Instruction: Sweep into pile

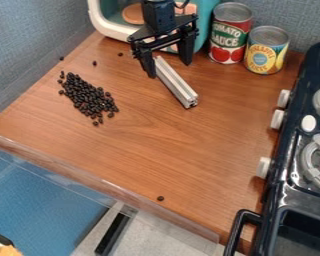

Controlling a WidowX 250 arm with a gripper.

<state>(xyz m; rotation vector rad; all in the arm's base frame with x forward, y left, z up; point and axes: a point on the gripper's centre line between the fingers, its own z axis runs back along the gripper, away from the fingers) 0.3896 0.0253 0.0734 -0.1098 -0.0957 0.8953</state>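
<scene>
In the camera view, the red can [230, 33] bears pale lettering on a dark green patch above pictured tomatoes. Just beside it, the yellow can [265, 50] has dark lettering across a round patch on a yellow-and-blue label. Both cans stand upright at the back of the bench [156, 150].

The gripper [169, 70] hangs over the back of the bench, its fingers spread apart. The bar [178, 84], pale and metallic, slants between them, its far end right by the finger on the view's left; whether they touch I cannot tell.

The beans [89, 95], small and dark, lie in a long heap on the left part of the bench, with a few strays behind it and one stray near the front edge.

The top edge cuts off the arm and the teal box [114, 24], which the gripper partly hides. The stove [256, 227] runs out of view at the right. A thing in the lower left corner is too cut off to make out.
</scene>
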